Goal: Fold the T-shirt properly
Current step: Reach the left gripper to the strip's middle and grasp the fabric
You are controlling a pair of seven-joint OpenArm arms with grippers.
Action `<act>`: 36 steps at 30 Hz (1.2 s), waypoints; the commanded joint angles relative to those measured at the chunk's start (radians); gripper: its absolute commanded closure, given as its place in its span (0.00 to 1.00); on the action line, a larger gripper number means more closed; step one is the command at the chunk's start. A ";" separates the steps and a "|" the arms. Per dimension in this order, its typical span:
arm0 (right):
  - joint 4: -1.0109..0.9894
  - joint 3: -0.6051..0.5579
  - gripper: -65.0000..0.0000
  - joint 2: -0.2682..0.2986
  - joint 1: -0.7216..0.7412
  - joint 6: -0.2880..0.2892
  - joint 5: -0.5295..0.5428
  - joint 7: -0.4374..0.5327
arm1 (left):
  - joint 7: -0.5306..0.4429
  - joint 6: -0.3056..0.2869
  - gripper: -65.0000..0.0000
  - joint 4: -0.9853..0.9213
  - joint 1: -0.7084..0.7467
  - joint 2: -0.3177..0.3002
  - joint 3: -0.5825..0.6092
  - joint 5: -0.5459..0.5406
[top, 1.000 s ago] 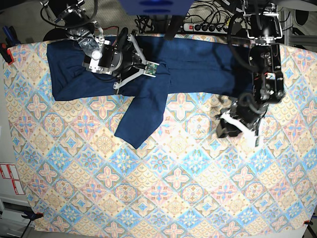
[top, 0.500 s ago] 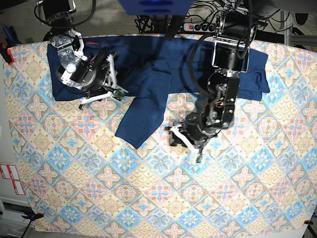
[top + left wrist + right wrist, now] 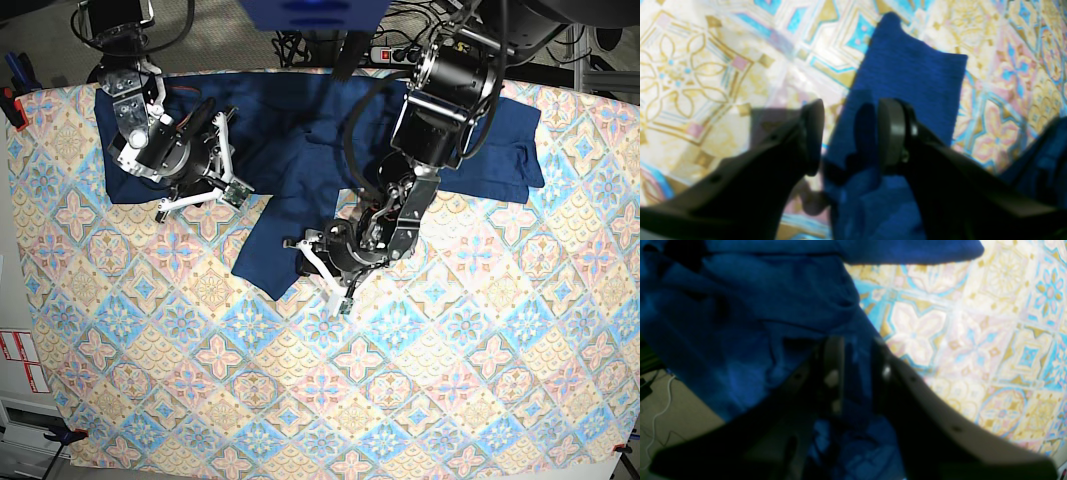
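Our dark navy long-sleeved knit shirt (image 3: 300, 140) sprawls unfolded at 12 o'clock on the pastel tile-print desk cloth (image 3: 330, 400), one sleeve trailing toward 7. Left fingers (image 3: 850, 133) gape over that sleeve; right fingers (image 3: 857, 370), narrower, hover above fabric, seemingly empty.

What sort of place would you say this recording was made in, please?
Probably a robotics lab bench: two black robot arms work over a table under a pastel tile-print cloth, a dark navy long-sleeved knit shirt lies on it, and a white power strip with tangled cables sits behind.
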 commanded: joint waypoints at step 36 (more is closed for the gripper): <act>0.022 0.360 0.79 0.002 -0.006 -0.001 0.367 0.009 | 0.018 0.090 1.00 0.507 0.249 -0.190 0.074 -0.022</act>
